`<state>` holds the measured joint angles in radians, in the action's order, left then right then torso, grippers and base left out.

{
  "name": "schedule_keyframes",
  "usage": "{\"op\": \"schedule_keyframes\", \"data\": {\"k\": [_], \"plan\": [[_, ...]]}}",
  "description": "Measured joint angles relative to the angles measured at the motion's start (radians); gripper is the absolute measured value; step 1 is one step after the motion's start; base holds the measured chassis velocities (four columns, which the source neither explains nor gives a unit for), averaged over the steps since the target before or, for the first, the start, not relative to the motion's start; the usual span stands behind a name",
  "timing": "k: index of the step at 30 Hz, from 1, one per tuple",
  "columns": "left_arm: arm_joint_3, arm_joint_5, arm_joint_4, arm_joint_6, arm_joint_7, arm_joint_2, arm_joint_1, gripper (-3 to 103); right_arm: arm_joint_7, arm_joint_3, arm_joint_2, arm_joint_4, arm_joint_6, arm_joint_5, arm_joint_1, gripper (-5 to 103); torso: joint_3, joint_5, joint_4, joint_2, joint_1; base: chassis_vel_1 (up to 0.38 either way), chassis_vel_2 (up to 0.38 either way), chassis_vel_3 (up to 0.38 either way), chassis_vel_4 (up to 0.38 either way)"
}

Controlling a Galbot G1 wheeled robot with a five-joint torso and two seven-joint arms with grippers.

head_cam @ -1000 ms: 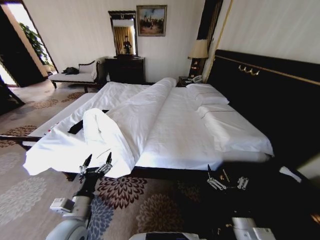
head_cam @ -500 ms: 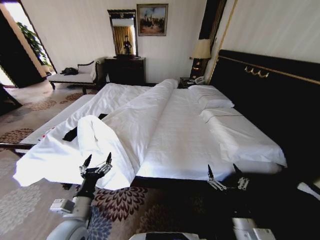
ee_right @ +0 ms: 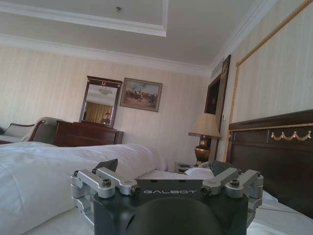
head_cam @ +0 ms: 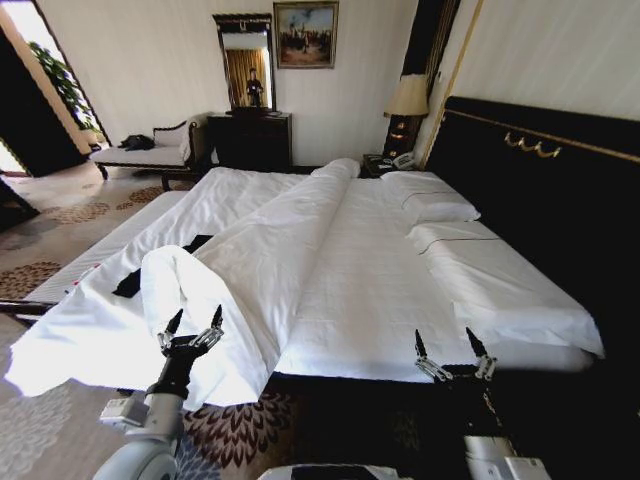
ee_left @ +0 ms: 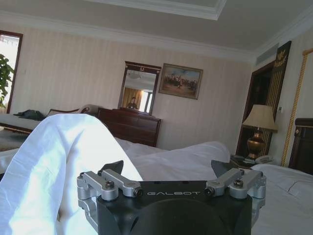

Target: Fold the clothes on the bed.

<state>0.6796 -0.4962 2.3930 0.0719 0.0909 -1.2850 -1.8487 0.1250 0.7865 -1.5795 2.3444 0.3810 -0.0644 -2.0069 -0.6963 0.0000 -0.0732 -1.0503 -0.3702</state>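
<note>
The one readable text is the brand word "GALBOT", in pale capitals on the black housing of the left gripper [ee_left: 168, 172] in the left wrist view, and likewise on the black housing of the right gripper [ee_right: 164, 169] in the right wrist view.

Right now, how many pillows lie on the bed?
2: one pillow nearest the bedside lamp, a second pillow just below it by the headboard. The duvet may hide more.

I hold both arms out low ahead; my left gripper [head_cam: 191, 326] and right gripper [head_cam: 450, 350] point forward, fingers spread apart.
</note>
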Motion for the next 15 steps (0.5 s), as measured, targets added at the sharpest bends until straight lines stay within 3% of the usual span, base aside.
{"op": "schedule_keyframes", "data": {"k": [15], "plan": [[0.000, 0.001, -0.001, 0.001, 0.000, -0.003, -0.001, 100, 0.018, 0.000, -0.002, -0.004, 0.012, 0.000, 0.003, 100, 0.000, 0.0000, 0.0000, 0.000, 0.000, -0.005, 0.003, 0.003, -0.003]]}}
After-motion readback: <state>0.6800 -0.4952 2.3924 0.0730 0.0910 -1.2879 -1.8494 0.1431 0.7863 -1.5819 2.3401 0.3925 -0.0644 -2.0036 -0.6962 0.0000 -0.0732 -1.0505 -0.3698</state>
